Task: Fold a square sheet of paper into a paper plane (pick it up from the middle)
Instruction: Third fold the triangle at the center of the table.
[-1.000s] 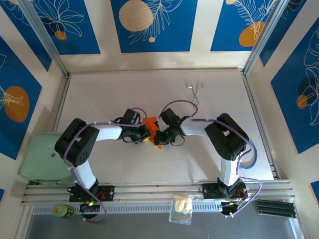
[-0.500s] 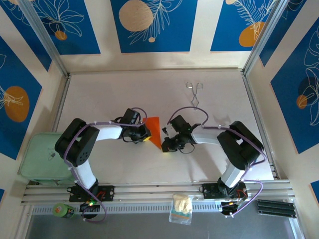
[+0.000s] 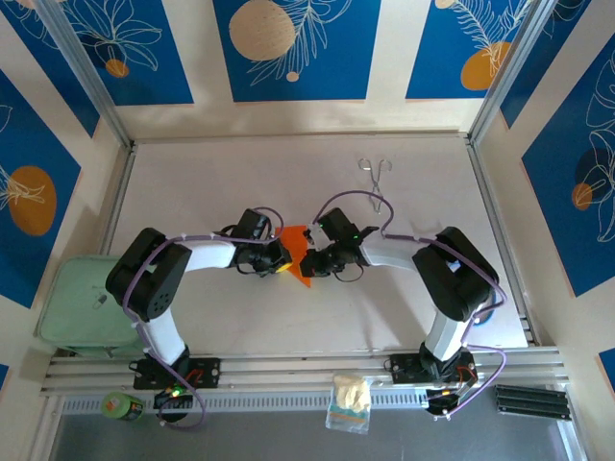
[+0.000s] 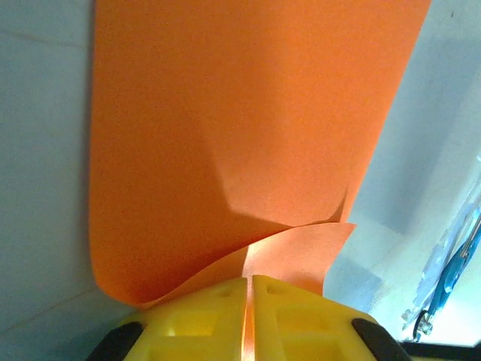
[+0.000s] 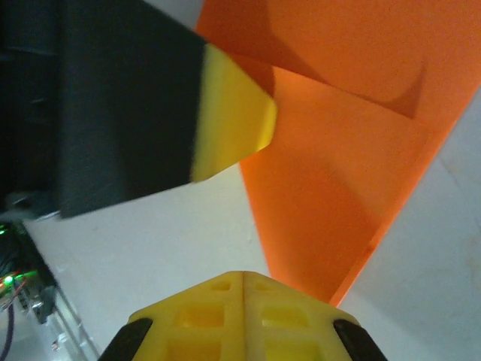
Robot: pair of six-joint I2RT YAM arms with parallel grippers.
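Observation:
The square sheet of paper (image 3: 295,238) is bright orange and folded into a narrow pointed wedge on the table between the two arms, its tip (image 3: 305,281) towards the near edge. My left gripper (image 3: 281,257) is shut on its left edge. In the left wrist view a curled flap of the paper (image 4: 225,135) runs into the seam between the closed yellow jaws of the left gripper (image 4: 249,280). My right gripper (image 3: 309,263) is shut and empty at the sheet's right side. In the right wrist view the right gripper (image 5: 243,275) is just short of the layered paper (image 5: 338,165), with the left gripper's yellow finger (image 5: 229,124) opposite.
Metal tongs (image 3: 376,178) lie at the back right of the table. A pale green box (image 3: 82,303) stands off the table's left edge. A small plastic bag (image 3: 350,401) and a green-lidded can (image 3: 120,405) sit by the front rail.
The right gripper drew back to the right half a second ago, baring the whole paper wedge, and has now returned to its right side. The left gripper has kept its grip and its place.

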